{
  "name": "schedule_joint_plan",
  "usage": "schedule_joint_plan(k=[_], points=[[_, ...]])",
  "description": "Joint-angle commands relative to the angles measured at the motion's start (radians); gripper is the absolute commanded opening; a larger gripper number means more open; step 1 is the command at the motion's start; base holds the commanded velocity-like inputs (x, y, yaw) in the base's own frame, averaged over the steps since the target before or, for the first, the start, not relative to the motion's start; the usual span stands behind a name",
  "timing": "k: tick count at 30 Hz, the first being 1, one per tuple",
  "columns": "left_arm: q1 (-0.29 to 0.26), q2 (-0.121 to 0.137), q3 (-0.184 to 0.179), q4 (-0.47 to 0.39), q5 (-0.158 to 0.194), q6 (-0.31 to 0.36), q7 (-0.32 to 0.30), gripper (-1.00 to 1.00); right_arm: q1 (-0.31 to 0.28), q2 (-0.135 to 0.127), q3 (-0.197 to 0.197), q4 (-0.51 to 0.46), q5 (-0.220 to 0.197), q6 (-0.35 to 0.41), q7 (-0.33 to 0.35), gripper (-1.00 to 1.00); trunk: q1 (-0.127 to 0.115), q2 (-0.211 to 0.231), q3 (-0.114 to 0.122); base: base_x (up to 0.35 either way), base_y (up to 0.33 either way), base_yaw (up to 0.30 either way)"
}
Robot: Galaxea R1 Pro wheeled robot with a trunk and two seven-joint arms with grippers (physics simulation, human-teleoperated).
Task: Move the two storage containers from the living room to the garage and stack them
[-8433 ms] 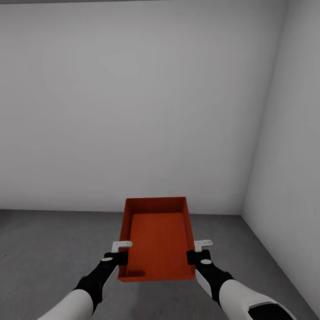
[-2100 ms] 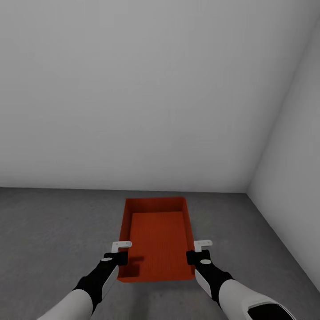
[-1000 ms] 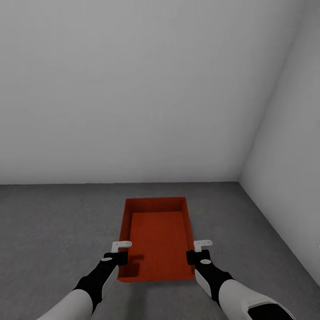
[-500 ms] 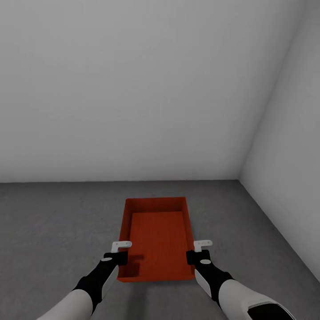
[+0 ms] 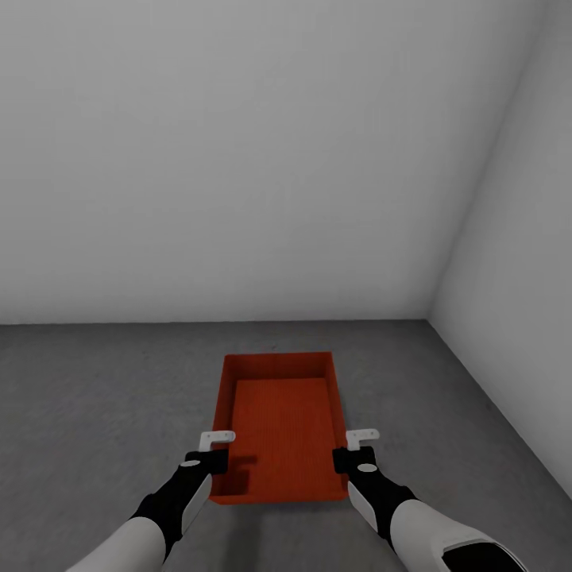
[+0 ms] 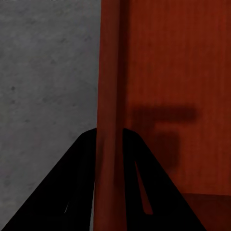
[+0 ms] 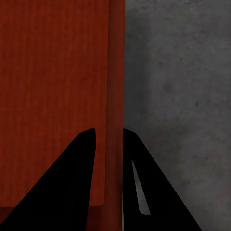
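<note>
One red-orange storage container (image 5: 280, 425) hangs between my two arms, lidless and empty, above the dark grey concrete floor (image 5: 95, 397) of the garage. My left gripper (image 5: 213, 462) is shut on its left wall; in the left wrist view that thin wall (image 6: 109, 120) runs between the two black fingers (image 6: 72, 192). My right gripper (image 5: 349, 461) is shut on the right wall, and the right wrist view shows the wall (image 7: 115, 96) clamped between its fingers (image 7: 72, 187). I hold the container level.
A plain grey-white wall (image 5: 238, 159) stands straight ahead and a second wall (image 5: 516, 262) closes the right side; they meet in a corner (image 5: 429, 318). Bare concrete stretches left and in front of the container.
Over the earlier frames the view tilted down and shifted, showing more floor and the corner. In the last half second nothing has moved; both grippers keep their hold.
</note>
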Motion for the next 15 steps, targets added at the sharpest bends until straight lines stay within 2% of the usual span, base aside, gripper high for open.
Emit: schedule_joint_plan(k=[1,5,15], points=[[0.0,0.001,0.052,0.0,0.038,0.008,0.017,-1.0,-0.001,0.0,-0.062,-0.003,0.015,-0.019,-0.022,-1.0,0.0,0.0,-0.001,0.0,0.0,0.0],[0.0,0.001,0.052,0.0,0.038,0.008,0.017,-1.0,-0.001,0.0,-0.062,-0.002,0.015,-0.019,-0.022,-1.0,0.0,0.0,-0.001,0.174,0.0,0.0],[0.0,0.002,0.052,0.0,0.038,0.008,0.016,-1.0,-0.001,0.0,-0.062,0.001,0.02,-0.02,-0.022,-1.0,0.0,0.0,-0.001,0.31,0.0,0.0]])
